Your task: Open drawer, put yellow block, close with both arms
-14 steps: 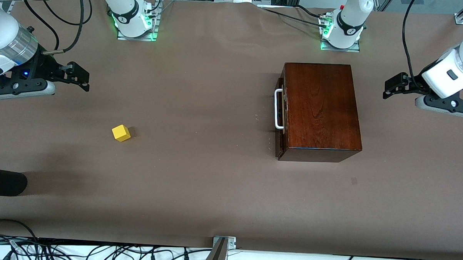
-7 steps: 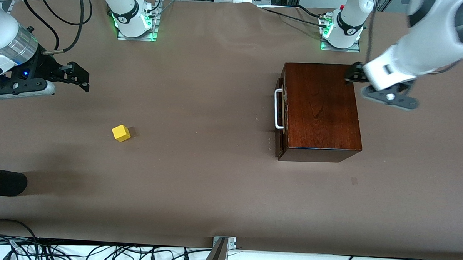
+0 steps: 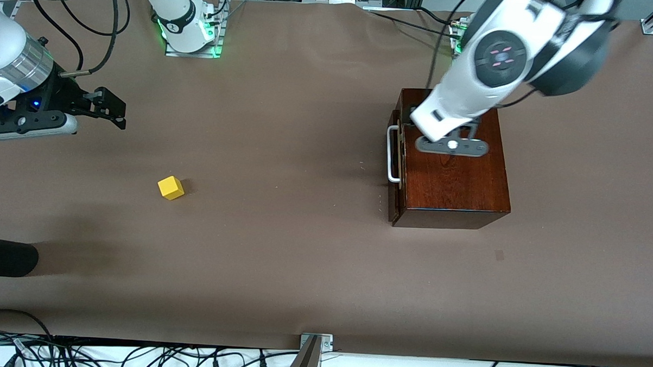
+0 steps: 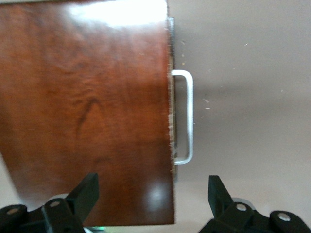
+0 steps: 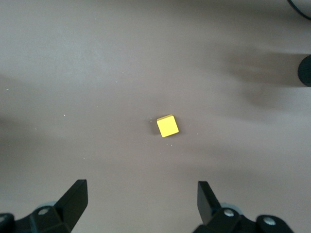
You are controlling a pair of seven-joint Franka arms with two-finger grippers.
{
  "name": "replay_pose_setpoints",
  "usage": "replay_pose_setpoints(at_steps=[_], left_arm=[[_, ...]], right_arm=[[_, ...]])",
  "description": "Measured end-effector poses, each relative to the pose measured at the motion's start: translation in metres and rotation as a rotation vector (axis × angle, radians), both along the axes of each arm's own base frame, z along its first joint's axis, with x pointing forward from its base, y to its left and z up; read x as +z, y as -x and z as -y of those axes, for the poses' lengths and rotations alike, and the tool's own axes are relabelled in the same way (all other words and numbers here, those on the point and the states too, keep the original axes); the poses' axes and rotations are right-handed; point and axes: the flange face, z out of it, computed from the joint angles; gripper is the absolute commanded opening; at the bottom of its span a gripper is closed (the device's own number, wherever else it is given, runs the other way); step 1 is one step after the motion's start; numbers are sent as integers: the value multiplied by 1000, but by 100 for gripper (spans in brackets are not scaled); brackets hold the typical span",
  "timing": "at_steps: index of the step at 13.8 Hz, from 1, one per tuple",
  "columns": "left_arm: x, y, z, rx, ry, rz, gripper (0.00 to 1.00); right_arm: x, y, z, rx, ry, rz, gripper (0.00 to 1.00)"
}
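Observation:
The reddish-brown wooden box (image 3: 457, 177) stands toward the left arm's end of the table. Its drawer is shut, and the white bar handle (image 3: 394, 153) faces the right arm's end. My left gripper (image 3: 413, 109) hangs over the box's top near the handle edge. In the left wrist view the gripper (image 4: 151, 183) is open and empty above the box (image 4: 87, 107) and the handle (image 4: 187, 116). The yellow block (image 3: 171, 188) lies on the table toward the right arm's end. My right gripper (image 3: 123, 114) waits open above the table, with the block (image 5: 167, 126) ahead of the gripper (image 5: 141, 188).
A black rounded object (image 3: 3, 256) pokes in at the right arm's end, nearer the camera than the block. The arm bases (image 3: 193, 35) stand along the table's back edge. A metal bracket (image 3: 315, 340) and cables sit at the front edge.
My left arm has swung from the table's end to over the wooden box, reaching the handle edge. The right arm, the block and the box have not moved.

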Motion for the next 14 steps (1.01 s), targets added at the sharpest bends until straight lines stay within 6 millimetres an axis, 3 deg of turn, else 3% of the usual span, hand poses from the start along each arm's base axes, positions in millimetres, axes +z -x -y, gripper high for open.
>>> replay_pose_setpoints(at_steps=[7, 10, 14], left_arm=[[-78, 26, 88, 21, -125, 84, 100], [-108, 34, 91, 26, -155, 107, 100], [-121, 49, 103, 22, -172, 123, 100]], right_arm=[[0, 0, -3, 5, -1, 1, 100], [0, 0, -3, 5, -1, 1, 100], [0, 0, -3, 4, -1, 1, 100]])
